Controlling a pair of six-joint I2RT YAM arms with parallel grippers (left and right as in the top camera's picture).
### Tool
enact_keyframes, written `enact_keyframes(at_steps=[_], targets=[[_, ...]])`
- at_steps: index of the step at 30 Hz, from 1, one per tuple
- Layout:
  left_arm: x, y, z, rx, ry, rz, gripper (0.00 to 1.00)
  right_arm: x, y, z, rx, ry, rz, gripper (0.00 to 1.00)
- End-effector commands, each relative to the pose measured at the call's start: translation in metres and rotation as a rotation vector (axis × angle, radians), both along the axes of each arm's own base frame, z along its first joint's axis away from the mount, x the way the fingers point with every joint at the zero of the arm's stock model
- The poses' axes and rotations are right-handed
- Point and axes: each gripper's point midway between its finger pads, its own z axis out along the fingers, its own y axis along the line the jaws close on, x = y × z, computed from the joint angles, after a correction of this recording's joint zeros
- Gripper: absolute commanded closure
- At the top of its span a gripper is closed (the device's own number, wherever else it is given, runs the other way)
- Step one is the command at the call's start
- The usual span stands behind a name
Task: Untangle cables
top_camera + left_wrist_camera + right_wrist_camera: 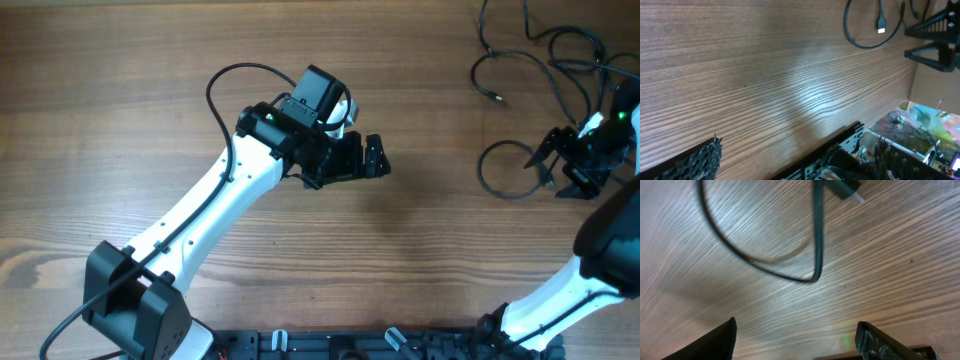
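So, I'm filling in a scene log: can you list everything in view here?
cables: several, exact count unclear, black, far right of the table; one loop lies by the right gripper
plug: one seen clearly, black with a silver tip, inside that loop
table: one, brown wood grain, under everything
rail: one, black, along the near table edge
left arm: one, white and black, reaching to mid-table
right arm: one, white and black, right edge
left gripper: one, black, open, empty
right gripper: one, black, open, empty
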Motion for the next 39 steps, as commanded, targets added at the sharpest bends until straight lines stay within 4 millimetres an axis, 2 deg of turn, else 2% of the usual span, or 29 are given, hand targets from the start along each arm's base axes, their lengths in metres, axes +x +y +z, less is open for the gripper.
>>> enact_keyframes(at_steps=[1,3,6,8,9,10,14,16,17,18,23,39], targets=[[0.019,0.011,0.0,-0.004,0.002,0.08,0.0,0.002,0.019,0.058,-0.041,-0.183,0.056,0.21],[0.03,0.025,0.0,-0.005,0.017,0.142,0.0,-0.001,0.039,0.089,-0.083,-0.274,0.113,0.21],[0.05,0.057,-0.002,0.005,0.035,0.237,0.0,-0.015,0.093,0.145,-0.138,-0.462,0.284,0.21],[0.06,0.079,-0.004,0.013,0.052,0.297,0.0,-0.032,0.125,0.178,-0.162,-0.594,0.389,0.2],[0.063,0.087,-0.004,0.016,0.057,0.318,0.0,-0.04,0.134,0.189,-0.176,-0.64,0.42,0.2],[0.07,0.102,-0.005,0.019,0.063,0.358,0.0,-0.058,0.148,0.207,-0.186,-0.727,0.474,0.2],[0.08,0.122,-0.005,0.018,0.064,0.414,0.0,-0.1,0.157,0.231,-0.218,-0.876,0.502,0.19],[0.08,0.123,-0.005,0.017,0.064,0.418,0.0,-0.12,0.157,0.234,-0.242,-0.941,0.497,0.19],[0.08,0.123,-0.005,0.017,0.064,0.418,0.0,-0.127,0.157,0.232,-0.248,-0.957,0.495,0.05],[0.08,0.123,-0.005,0.017,0.064,0.418,0.0,-0.134,0.158,0.229,-0.249,-0.964,0.493,0.0],[0.08,0.123,-0.005,0.017,0.064,0.418,0.0,-0.145,0.158,0.209,-0.231,-0.908,0.496,0.0],[0.08,0.123,-0.005,0.017,0.064,0.418,0.0,-0.144,0.159,0.208,-0.229,-0.905,0.5,0.0]])
